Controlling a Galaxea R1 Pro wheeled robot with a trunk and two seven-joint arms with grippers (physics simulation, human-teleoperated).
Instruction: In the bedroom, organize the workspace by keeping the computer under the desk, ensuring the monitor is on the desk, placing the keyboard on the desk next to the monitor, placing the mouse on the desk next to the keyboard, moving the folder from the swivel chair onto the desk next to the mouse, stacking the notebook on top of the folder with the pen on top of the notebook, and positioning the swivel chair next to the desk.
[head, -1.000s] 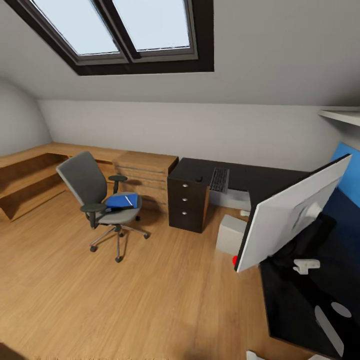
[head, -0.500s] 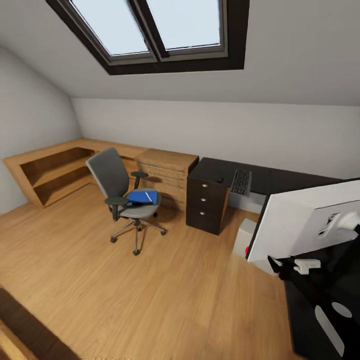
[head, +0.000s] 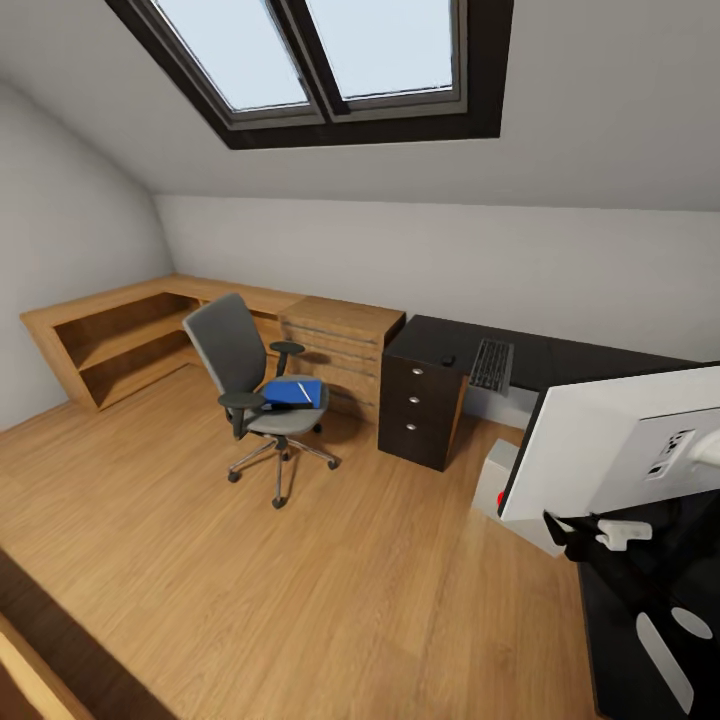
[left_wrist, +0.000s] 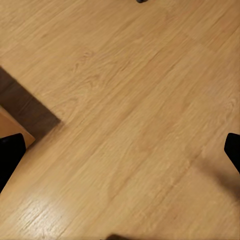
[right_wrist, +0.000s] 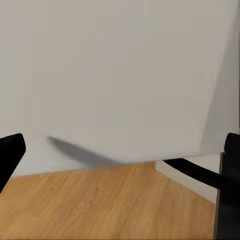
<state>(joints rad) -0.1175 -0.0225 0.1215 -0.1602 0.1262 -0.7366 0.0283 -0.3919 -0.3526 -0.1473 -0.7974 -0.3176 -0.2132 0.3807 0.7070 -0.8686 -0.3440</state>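
**Attic bedroom seen from beside the desk**

I looked over a light wooden floor (head: 300, 580) under a sloped white ceiling with one skylight (head: 320, 55) of two panes. The black desk (head: 560, 355) ran along the far wall, with three drawers (head: 418, 400) at its near end. On the desk lay one keyboard (head: 491, 365), with one small black mouse (head: 449, 360) just beside it. One grey computer (head: 497, 478) stood on the floor under the desk. One monitor (head: 620, 440) showed its pale back close to my camera, tilted, its red dot low at the corner. One swivel chair (head: 255, 385) stood apart from the desk, in front of a wooden cabinet (head: 340, 345), with one blue folder (head: 293, 392) on its seat. My left gripper (left_wrist: 120, 150) hung spread wide over bare floor. My right gripper (right_wrist: 120, 145) was also spread wide, fingertips (right_wrist: 9, 152) at the frame edges, facing the monitor's back.
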